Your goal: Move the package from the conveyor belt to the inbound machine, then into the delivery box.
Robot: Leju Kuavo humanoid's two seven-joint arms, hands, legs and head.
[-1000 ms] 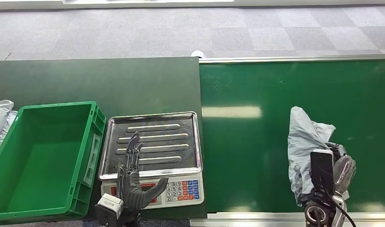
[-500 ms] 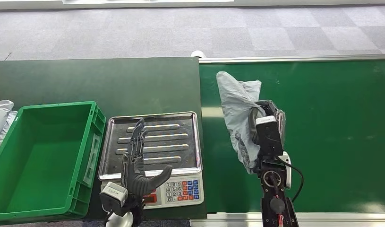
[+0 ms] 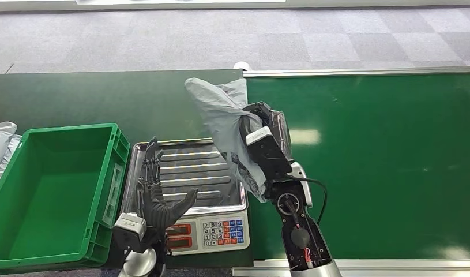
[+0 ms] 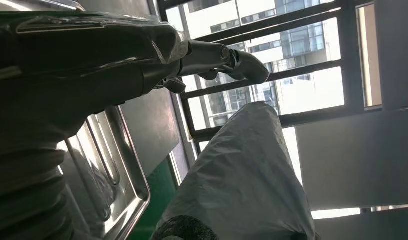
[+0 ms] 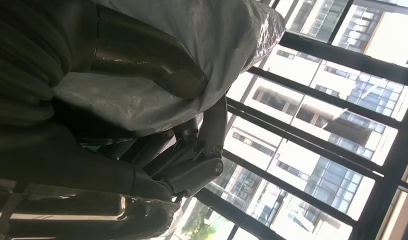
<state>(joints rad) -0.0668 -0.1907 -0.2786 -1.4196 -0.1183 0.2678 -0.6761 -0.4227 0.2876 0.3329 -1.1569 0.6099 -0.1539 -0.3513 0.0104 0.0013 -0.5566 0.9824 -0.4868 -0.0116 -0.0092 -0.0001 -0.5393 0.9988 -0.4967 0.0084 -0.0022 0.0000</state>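
package (image 3: 226, 124): pale grey, dark print patch at its 5 o'clock end | belt (image 3: 382, 161): dark green | crate (image 3: 48, 190): bright green | scale (image 3: 186, 173): silver tray, white/red/blue keys | floor (image 3: 221, 40): grey checkered tiles

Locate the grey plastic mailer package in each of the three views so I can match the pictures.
Head view: the grey plastic mailer package sits at centre, gripped by the right hand over the edge of the ribbed steel scale tray.
Left wrist view: the package fills the lower middle, beside the tray.
Right wrist view: the package spreads across the upper left, wrapped by the hand.
Shared landmark: the tray, in the head and left wrist views.
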